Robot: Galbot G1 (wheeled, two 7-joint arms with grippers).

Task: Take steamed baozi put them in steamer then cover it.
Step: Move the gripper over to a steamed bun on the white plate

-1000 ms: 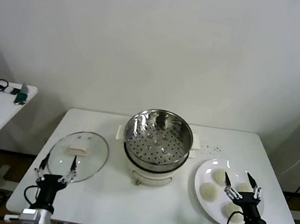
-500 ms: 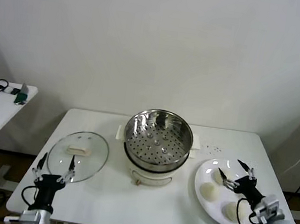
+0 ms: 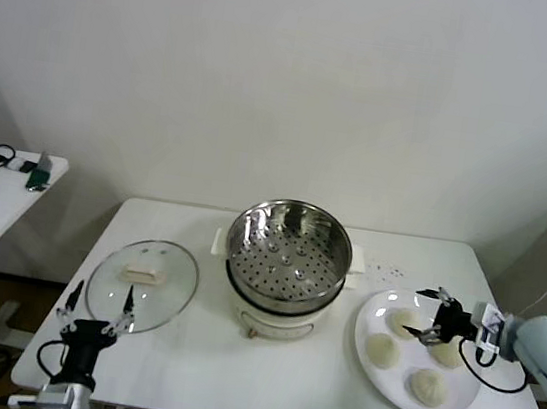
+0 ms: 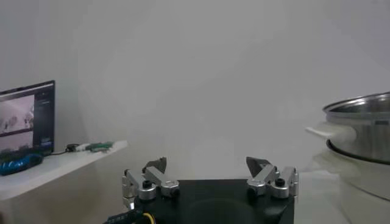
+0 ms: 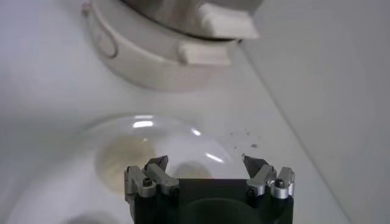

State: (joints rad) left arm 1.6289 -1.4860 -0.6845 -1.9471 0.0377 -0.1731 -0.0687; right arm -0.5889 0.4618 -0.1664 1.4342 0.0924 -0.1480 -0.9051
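Head view: four steamed baozi (image 3: 405,354) lie on a white plate (image 3: 377,305) at the right of the desk (image 3: 192,360), well apart from the steamer (image 3: 289,250), which stands empty at the middle. The right gripper (image 3: 429,314) reaches in from the right edge, its fingers spread wide and holding nothing, hovering over the far side of the plate between the two far buns; the far-left bun (image 3: 401,321) lies just to its left. This arm is clearly the farther one. The left gripper (image 3: 96,304) waits at the near left edge, fingers wide and empty, just near of the glass lid (image 3: 142,284).

Left wrist view: the open fingers (image 4: 156,165) face level across the desk, the steamer off to one side.

Right wrist view: the spread fingers (image 5: 253,163) point toward the cooker base (image 5: 152,52), and one pale bun (image 5: 122,164) lies on the plate just ahead and slightly off-centre; the gripper likely needs a small shift over it before descending.
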